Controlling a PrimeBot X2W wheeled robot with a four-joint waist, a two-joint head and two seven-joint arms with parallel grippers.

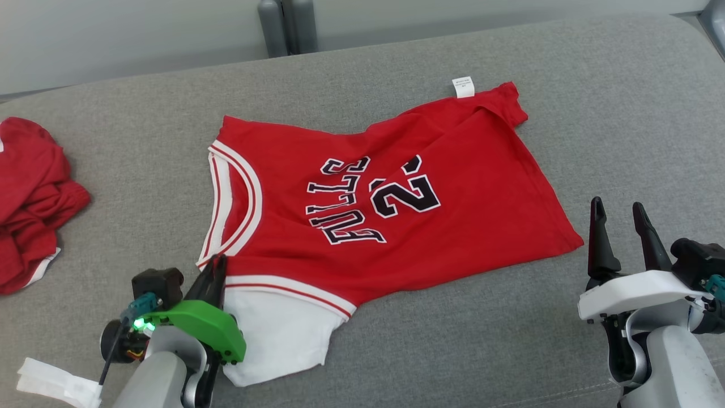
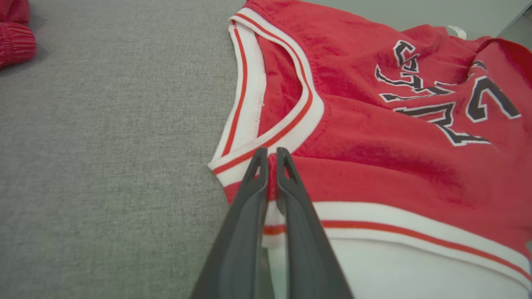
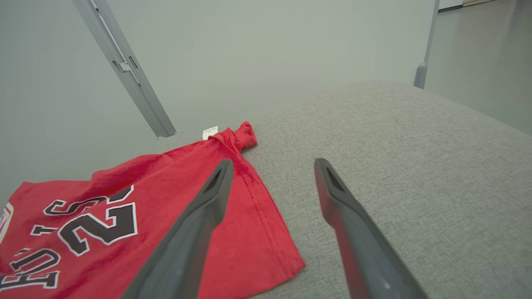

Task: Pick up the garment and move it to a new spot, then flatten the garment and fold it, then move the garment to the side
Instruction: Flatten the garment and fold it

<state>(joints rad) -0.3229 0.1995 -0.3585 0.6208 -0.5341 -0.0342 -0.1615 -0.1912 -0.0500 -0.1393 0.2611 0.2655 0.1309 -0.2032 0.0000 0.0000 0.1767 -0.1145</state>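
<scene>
1. The left gripper (image 1: 215,265) is pressed together, pinching the red jersey (image 1: 368,226) at its shoulder strap between neck trim and armhole trim. The right gripper (image 1: 620,212) is spread, just beside the jersey's hem corner.
2. The grey upholstered surface (image 1: 623,113) carries everything. Bare room lies to the right of the jersey and between it and the heap on the left.
3. The jersey lies mostly flat mid-surface, collar to the left and hem to the right, with white fabric (image 1: 272,340) showing below the near armhole.
4. The left wrist view shows red cloth nipped between the fingers (image 2: 249,187). The right wrist view shows the far hem corner bunched beside the white tag (image 3: 210,132).
5. A crumpled red garment (image 1: 31,198) lies at the left edge, well apart.
6. Grey posts (image 1: 286,25) stand behind the far edge.
</scene>
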